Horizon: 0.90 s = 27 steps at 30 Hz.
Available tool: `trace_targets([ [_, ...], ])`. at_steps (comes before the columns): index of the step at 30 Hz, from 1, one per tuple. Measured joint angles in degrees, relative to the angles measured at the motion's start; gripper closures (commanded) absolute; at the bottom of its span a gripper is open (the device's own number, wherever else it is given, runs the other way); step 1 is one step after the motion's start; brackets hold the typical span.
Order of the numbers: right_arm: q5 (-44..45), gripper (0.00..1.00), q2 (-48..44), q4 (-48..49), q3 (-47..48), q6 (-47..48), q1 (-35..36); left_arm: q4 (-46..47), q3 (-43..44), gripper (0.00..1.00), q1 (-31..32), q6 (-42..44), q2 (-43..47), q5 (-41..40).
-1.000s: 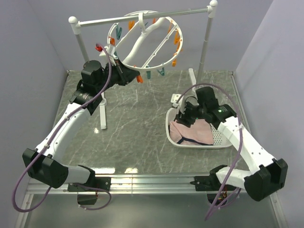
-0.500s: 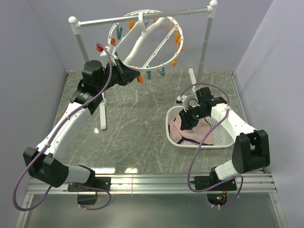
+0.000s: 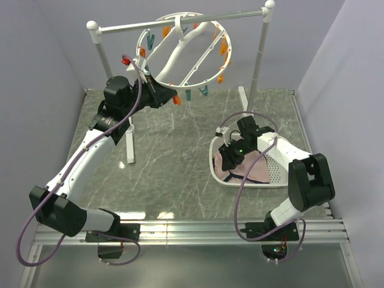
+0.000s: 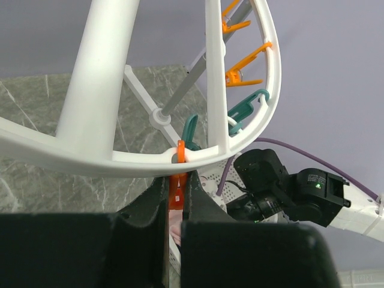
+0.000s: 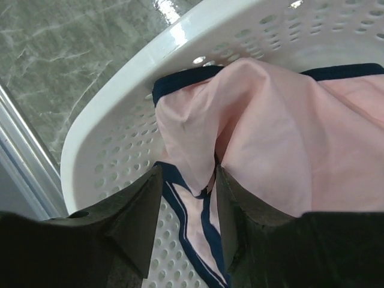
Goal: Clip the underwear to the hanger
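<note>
The hanger (image 3: 176,55), a white ring with orange and teal clips, hangs tilted from the rail at the back. My left gripper (image 3: 170,97) is shut on an orange clip (image 4: 176,193) at the ring's lower rim (image 4: 120,159). The pale pink underwear (image 3: 255,170) with navy edging lies in the white perforated basket (image 3: 252,185) at the right. My right gripper (image 3: 231,153) is down in the basket, open, its fingers on either side of a fold of the underwear (image 5: 270,120) at its navy edge. In the right wrist view the gripper (image 5: 189,201) sits just above the basket floor (image 5: 120,138).
The white rail stand (image 3: 180,21) spans the back, with poles at left and right (image 3: 259,54) and a foot (image 3: 130,147) reaching forward on the marble table. Several other clips (image 4: 243,75) dangle from the ring. Purple cables loop beside both arms.
My right arm has folded in and its gripper has moved down onto the underwear in the basket. The left gripper stays on the orange clip.
</note>
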<state>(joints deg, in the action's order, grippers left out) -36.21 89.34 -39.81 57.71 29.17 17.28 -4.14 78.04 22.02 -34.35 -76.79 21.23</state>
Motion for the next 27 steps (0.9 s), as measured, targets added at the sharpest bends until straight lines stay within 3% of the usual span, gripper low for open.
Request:
trace_targets([
  [6,1.1,0.52,3.2,1.3,0.0,-0.9,0.4,0.0,0.0,1.0,-0.1,0.0,0.0,0.0],
  [9,1.0,0.57,4.0,1.2,0.0,-0.8,0.6,0.0,0.0,1.0,-0.2,0.0,0.0,0.0],
  [13,0.0,0.88,4.0,0.8,0.0,-0.7,1.2,0.0,0.0,1.0,-0.2,0.0,0.0,0.0],
  [17,-1.8,0.99,3.5,-1.9,0.5,-0.7,1.1,0.0,0.0,1.0,-0.2,0.0,0.0,0.1],
  [21,-3.9,1.0,-0.9,-6.1,1.1,-1.6,-1.7,-0.1,0.0,1.0,-0.3,0.0,0.0,0.1],
  [27,-6.9,1.0,-8.9,-12.2,5.8,-3.8,-13.6,0.0,0.0,1.0,-0.3,0.0,0.0,0.4],
])
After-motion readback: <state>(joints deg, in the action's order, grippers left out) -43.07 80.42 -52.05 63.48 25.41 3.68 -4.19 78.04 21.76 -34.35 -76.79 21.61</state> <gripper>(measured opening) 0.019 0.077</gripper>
